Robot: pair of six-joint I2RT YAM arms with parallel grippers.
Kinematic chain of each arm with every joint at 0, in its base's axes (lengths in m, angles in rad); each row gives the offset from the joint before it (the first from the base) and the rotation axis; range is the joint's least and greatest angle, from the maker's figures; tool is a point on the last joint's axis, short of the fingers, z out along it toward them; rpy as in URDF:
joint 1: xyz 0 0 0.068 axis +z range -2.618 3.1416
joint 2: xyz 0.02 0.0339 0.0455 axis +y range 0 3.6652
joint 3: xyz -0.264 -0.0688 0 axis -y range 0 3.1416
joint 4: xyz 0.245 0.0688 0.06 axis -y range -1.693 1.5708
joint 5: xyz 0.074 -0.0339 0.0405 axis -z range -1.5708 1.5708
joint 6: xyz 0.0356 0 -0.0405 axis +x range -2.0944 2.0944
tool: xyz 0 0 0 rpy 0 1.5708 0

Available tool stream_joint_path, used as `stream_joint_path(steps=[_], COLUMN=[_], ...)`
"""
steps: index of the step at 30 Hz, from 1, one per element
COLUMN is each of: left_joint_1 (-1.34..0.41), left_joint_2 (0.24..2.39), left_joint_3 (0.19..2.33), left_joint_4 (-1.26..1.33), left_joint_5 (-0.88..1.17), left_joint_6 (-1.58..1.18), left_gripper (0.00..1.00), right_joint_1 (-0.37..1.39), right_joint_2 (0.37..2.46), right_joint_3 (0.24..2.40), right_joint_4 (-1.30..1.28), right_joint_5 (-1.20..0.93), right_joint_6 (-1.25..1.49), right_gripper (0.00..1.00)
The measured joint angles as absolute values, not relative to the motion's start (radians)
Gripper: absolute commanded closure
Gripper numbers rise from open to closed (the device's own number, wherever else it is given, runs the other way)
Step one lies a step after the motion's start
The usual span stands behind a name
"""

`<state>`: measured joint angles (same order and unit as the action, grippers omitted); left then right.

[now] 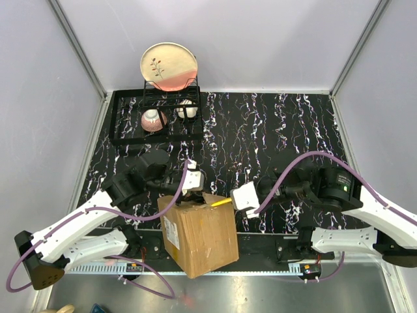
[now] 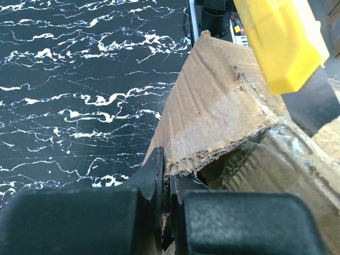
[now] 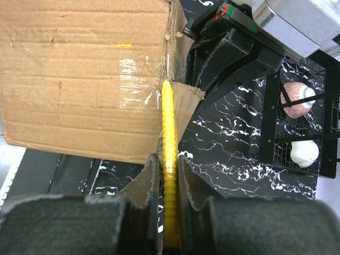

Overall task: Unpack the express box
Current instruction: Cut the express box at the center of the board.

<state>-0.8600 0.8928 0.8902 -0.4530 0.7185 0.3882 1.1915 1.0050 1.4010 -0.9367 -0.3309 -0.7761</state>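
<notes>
The express box (image 1: 199,236) is a brown cardboard carton, tilted, at the near middle of the table. My left gripper (image 1: 187,194) is shut on the torn edge of a top flap (image 2: 212,122) at the box's far corner. My right gripper (image 1: 240,197) is shut on a yellow utility knife (image 3: 169,159). The knife's tip (image 1: 221,203) touches the box's far top edge beside the taped seam (image 3: 139,85). In the left wrist view the knife (image 2: 284,45) and its dark blade (image 2: 316,103) lie over the flap. The box's inside is hidden.
A black dish rack (image 1: 156,117) stands at the back left with a pink-and-cream plate (image 1: 169,65), a pink bowl (image 1: 153,120) and a white cup (image 1: 187,109). The box overhangs the table's near edge (image 1: 260,267). Grey walls close in both sides.
</notes>
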Motion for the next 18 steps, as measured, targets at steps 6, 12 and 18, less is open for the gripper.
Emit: stream_joint_path(steps=[6, 12, 18], left_joint_1=[-0.86, -0.859, -0.855], left_joint_2=[0.893, 0.906, 0.922], left_joint_3=[0.887, 0.88, 0.87], left_joint_4=[-0.454, -0.436, -0.401], left_joint_5=[0.709, 0.706, 0.705], left_joint_6=[0.363, 0.314, 0.255], left_gripper=[1.0, 1.0, 1.0], right_joint_1=[1.226, 1.268, 1.315], right_joint_2=[1.011, 1.021, 1.018], right_joint_3=[1.401, 1.4, 1.382], right_joint_4=[-0.926, -0.921, -0.9], right_joint_5=[-0.295, -0.237, -0.171], right_joint_6=[-0.768, -0.762, -0.759], right_gripper=[1.0, 1.0, 1.0])
